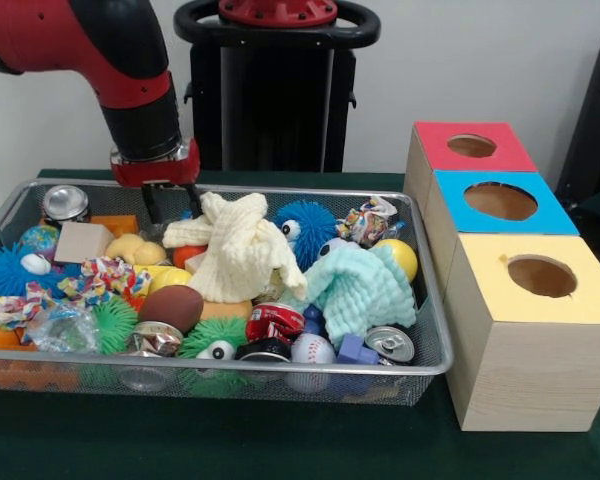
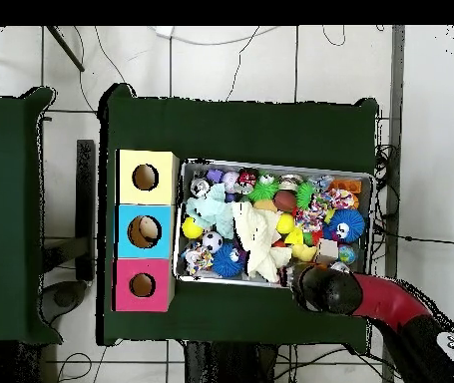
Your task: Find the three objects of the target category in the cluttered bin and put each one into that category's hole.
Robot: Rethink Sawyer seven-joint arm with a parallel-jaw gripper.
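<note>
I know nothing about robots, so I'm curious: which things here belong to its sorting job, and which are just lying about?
Job: cluttered silver wire-mesh bin; wooden boxes with holes: red-topped box, blue-topped box, yellow-topped box; black claw.
Lying about: second green table; floor cables.

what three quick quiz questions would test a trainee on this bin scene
1. True or false: the gripper is over the far edge of the bin, beside the yellow cloth.
2. Which box is nearest the front camera? A) red box B) blue box C) yellow box
3. Fill in: the red can lies between the yellow cloth and the ____ at the bin's front.

Key
1. True
2. C
3. baseball
</note>
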